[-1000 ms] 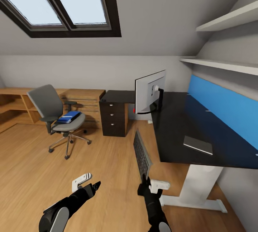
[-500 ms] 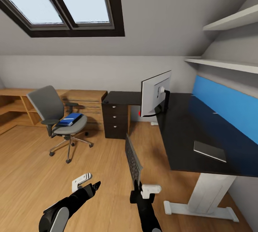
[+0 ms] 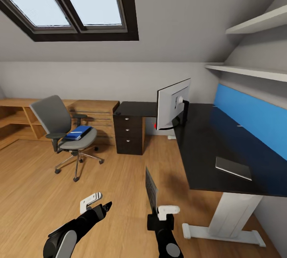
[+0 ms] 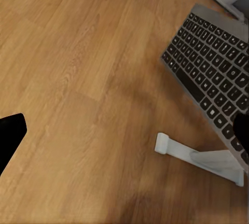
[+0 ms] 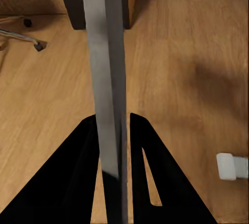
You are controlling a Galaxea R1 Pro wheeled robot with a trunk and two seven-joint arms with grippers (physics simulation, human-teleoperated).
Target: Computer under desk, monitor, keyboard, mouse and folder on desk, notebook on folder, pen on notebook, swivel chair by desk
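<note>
Right end effector (image 3: 153, 210) grips keyboard (image 3: 151, 188) upright, desk (image 3: 207, 146) beside it

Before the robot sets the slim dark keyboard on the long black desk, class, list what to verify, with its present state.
1. Right gripper shut on the slim dark keyboard: ok.
2. Keyboard level for placing: not ok, it stands on edge.
3. Bare black desk top beside the white-backed monitor: ok.
4. Left gripper free: ok.
5. Blue folder moved from the grey swivel chair: not ok.
</note>
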